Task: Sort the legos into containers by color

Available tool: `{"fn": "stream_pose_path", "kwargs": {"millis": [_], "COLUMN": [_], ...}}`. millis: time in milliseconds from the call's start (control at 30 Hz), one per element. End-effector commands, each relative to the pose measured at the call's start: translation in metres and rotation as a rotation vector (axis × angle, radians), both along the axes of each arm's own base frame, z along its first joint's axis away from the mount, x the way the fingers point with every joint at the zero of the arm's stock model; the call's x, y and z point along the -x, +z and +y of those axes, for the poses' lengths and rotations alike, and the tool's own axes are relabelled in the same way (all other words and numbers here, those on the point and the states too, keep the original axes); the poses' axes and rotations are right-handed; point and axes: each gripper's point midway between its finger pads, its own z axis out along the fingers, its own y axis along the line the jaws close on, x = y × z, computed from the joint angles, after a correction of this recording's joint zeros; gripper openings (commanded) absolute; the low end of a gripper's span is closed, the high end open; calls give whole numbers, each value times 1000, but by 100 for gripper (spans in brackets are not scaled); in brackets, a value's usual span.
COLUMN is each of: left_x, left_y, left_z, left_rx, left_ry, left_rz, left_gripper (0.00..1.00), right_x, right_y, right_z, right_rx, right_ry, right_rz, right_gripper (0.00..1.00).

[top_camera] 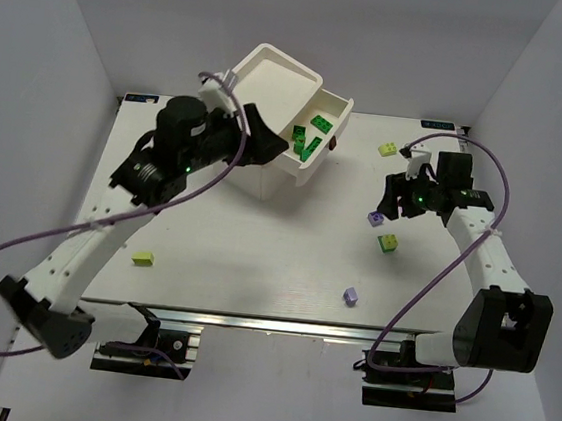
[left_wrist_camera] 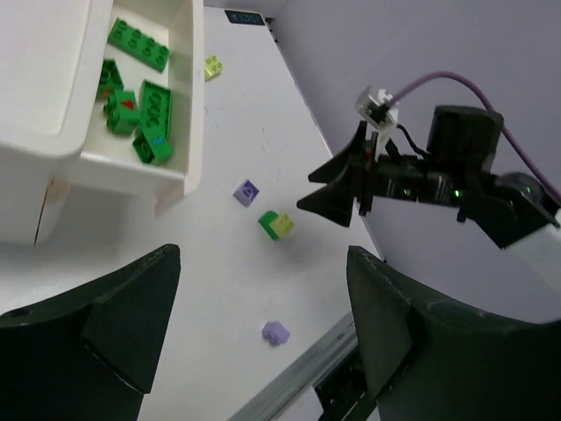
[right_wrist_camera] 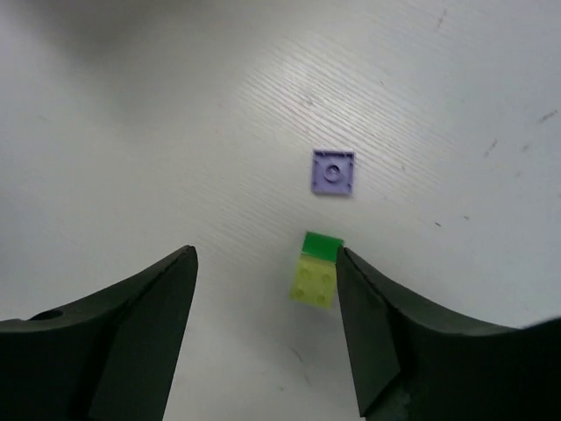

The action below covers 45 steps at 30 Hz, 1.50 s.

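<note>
The right gripper [right_wrist_camera: 263, 329] is hovering over the desk [right_wrist_camera: 131, 132] with its jaws spread wide and nothing between them. A two-tone lego [right_wrist_camera: 316, 272], pale yellow-green with a dark green piece joined to it, is lying just ahead of the gap, close by the inner edge of one finger; whether they are touching cannot be told. A light purple lego [right_wrist_camera: 334, 171] is sitting flat a little farther out, apart from both fingers.

The left gripper [left_wrist_camera: 263, 338] is also gaping wide and carrying nothing. It is hanging just beside the open drawer [left_wrist_camera: 188, 105] of the white cabinet [top_camera: 275, 79]. Several dark green legos [left_wrist_camera: 140, 105] are resting inside that drawer. A second purple lego [left_wrist_camera: 275, 332] is lying near the front edge of the desk, well away from this gripper's fingers.

From overhead, a far yellow-green lego [top_camera: 388, 149] is lying beyond the right gripper, and a lone yellow-green lego [top_camera: 142, 256] is sitting well behind the left gripper, beside its arm.
</note>
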Motion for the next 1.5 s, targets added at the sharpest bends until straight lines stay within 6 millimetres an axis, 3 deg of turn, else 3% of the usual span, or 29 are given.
{"fn": "stream_pose_path", "kwargs": {"millis": [0,33,100,133,167,267,400,433,567,1033,1133,1200,1233,1300,1367,1433,1467], "left_x": [22,26,37,41,44,49,49,50,53,66,67,67,68,69,70,66,69], "left_y": [-10,-33,-37,-42,-59,-68,-76,-77,-87,-110,-113,-117,-119,-121,-120,-118,-116], "left_z": [15,18,22,22,22,23,22,22,22,29,28,27,26,21,14,3,-5], "left_rx": [37,24,58,66,66,88,73,71,78,100,95,93,93,100,123,152,168], "left_ry": [24,29,32,28,26,24,20,20,15,34,29,23,20,-5,-45,-85,-137], "left_rz": [-7,40,59,73,111,122,139,142,169,218,229,238,244,257,259,256,260], "left_gripper": [86,86,87,87,87,87,87,87,87,87,87,87,86,84,81,77,77], "right_x": [14,13,15,16,17,19,14,14,16,28,29,28,25,24,16,11,17], "right_y": [-23,-30,-42,-51,-56,-74,-89,-95,-106,-128,-131,-128,-125,-117,-100,-69,-44], "right_z": [-26,-29,-35,-36,-39,-41,-42,-42,-39,-34,-34,-33,-33,-30,-20,-5,19], "right_rx": [157,171,208,216,227,244,258,264,257,272,275,268,266,255,208,149,28], "right_ry": [-38,-62,-81,-80,-91,-96,-99,-95,-81,-60,-58,-58,-59,-44,5,112,230], "right_rz": [74,88,119,155,171,225,239,260,291,355,358,351,340,327,275,190,137], "right_gripper": [72,81,82,87,88,89,78,71,58,54,43,33,17,0,0,0,0]}}
